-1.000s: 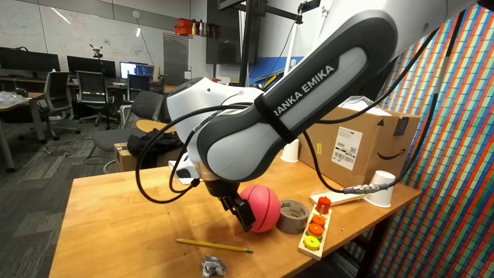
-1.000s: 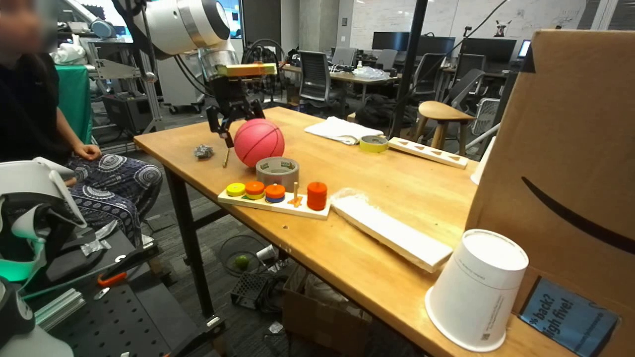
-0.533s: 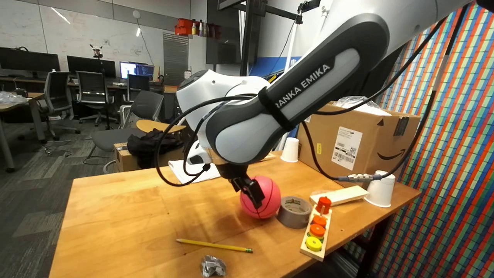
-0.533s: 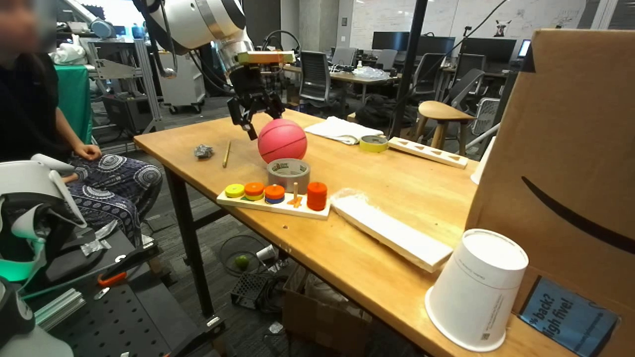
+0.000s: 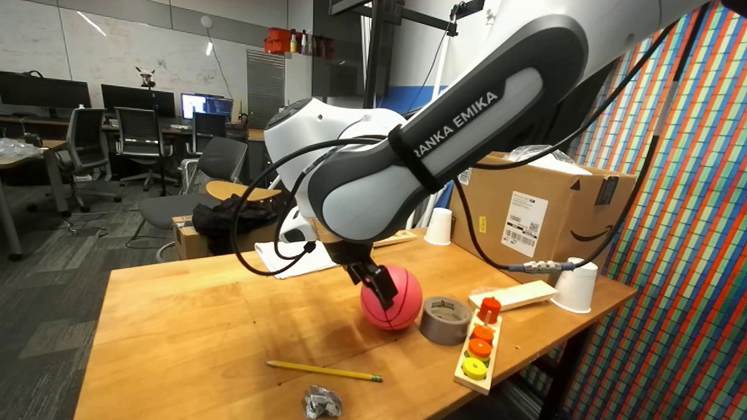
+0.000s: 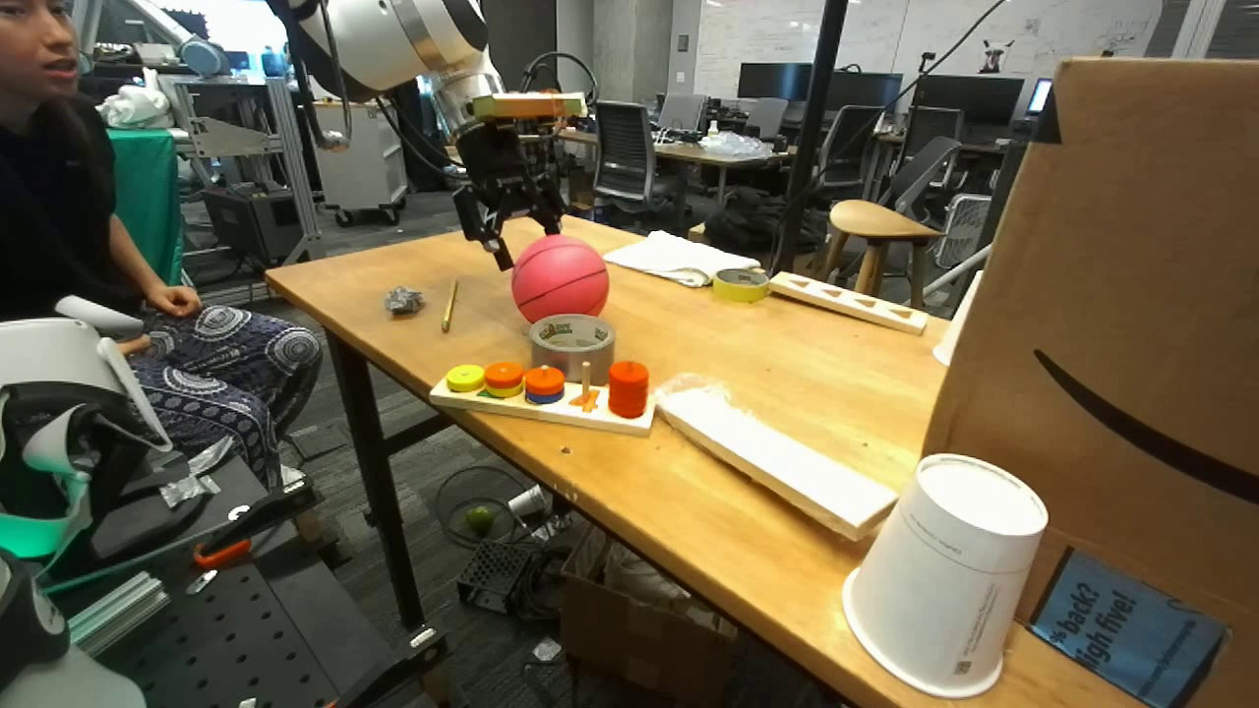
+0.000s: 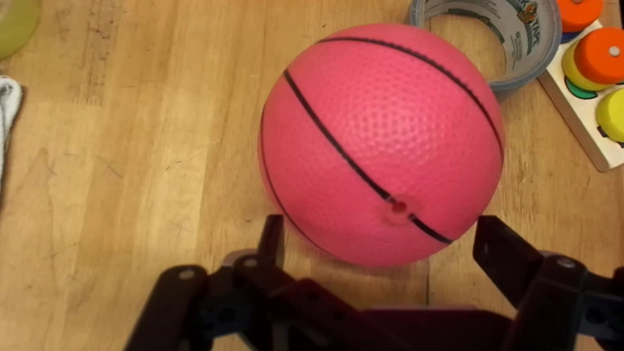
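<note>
Wrist view — tool (image 7: 380, 223) near pink ball (image 7: 382, 144) — roll (image 7: 532, 51) lettered "TAPE".

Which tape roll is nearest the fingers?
The grey roll, right beside the ball at the open fingers. The yellow roll lies farther off, near the cloth.

Gripper (image 7: 380, 218) spread wide; pink ball (image 7: 382, 145) spans its gap in wrist view, contact unclear. Gray tape roll (image 5: 444, 331) blocks one side, touching or just beside ball, can't tell; peg board (image 6: 536, 411) right past it, also blocking. Wrist view's left: wide lane over wood tabletop (image 7: 146, 146) up to white cloth (image 6: 679, 258), room to pass. Smaller gap between ball and pencil (image 5: 324, 371); foil wad (image 5: 322, 402) beyond, both low obstacles.
</note>
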`<state>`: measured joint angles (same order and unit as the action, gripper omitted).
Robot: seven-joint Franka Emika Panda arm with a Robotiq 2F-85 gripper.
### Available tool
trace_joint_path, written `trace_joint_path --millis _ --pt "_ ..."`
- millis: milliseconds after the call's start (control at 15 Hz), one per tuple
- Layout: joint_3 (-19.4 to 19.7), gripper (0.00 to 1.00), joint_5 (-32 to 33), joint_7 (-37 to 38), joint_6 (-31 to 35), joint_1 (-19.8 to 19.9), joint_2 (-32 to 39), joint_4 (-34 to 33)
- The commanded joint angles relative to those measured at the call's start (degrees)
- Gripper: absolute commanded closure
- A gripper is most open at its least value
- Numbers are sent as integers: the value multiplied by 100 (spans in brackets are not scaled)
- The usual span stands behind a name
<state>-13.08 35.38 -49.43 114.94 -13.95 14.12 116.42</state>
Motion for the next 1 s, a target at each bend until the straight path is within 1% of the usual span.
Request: trace_joint_path --millis 0,133,400,600,800,933 --pt "-42 0 33 -50 -145 -18 -20 -112" --pt "-49 0 -5 40 -109 -20 10 -154" --pt "6 0 281 367 -260 -107 176 -397" --pt "45 0 426 513 -346 -71 420 -658" --pt "169 0 549 627 -473 -26 780 -981" --pt "301 0 783 734 -662 -15 986 -1191"
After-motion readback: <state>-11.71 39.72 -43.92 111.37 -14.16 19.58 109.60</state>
